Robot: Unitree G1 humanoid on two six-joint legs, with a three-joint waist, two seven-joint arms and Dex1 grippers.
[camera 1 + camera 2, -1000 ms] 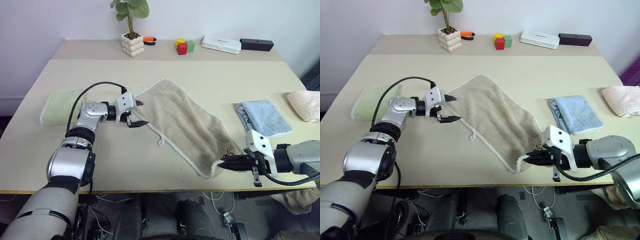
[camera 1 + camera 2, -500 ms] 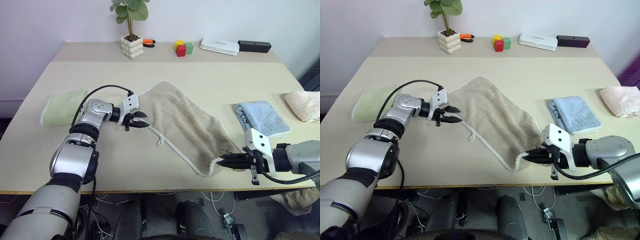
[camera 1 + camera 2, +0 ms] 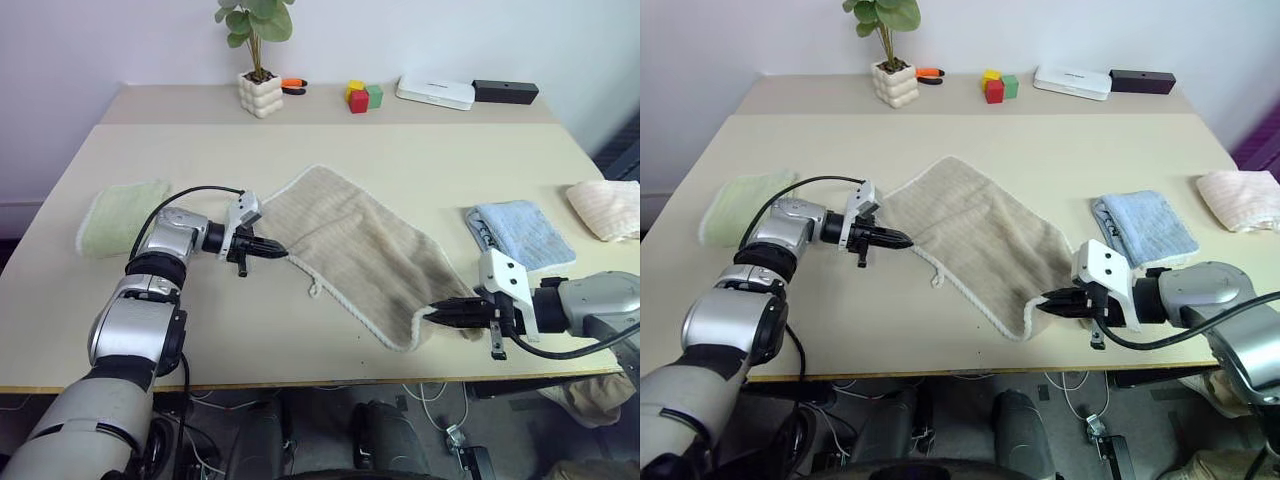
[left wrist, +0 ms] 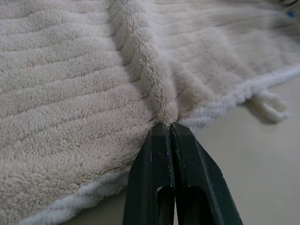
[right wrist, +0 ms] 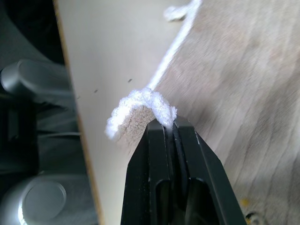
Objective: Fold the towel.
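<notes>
So we've got a pale beige counter (image 3: 420, 150) against a white wall, and along the back edge there's a small green plant in a bumpy white pot (image 3: 257, 75), an orange-handled tool (image 3: 293, 84) right next to it, a little cluster of yellow, red and green blocks (image 3: 363, 95), a flat white box (image 3: 435, 92) and a slim black box (image 3: 505, 92).

The large beige-tan terry towel with white stitched edging (image 3: 350, 245) lies spread out diagonally across the middle of the counter, mostly flat. Its small white loop (image 3: 314, 291) hangs off the near edge.

Our left gripper (image 3: 278, 252) has its fingers (image 4: 161, 187) pressed fully together on the towel's left edge, and in the left wrist view we can see a ridge of cloth bunched up right at the tips. Our right gripper (image 3: 436, 316) is closed the same way on the towel's near right corner, close to the front edge of the counter, with the white edging curled up just past the tips.

Off to the left is a folded pale green towel (image 3: 120, 213), well apart from the beige one. On the right sits a folded light blue towel (image 3: 520, 232), and further right a folded cream-pink cloth (image 3: 605, 207) near the counter's edge
</notes>
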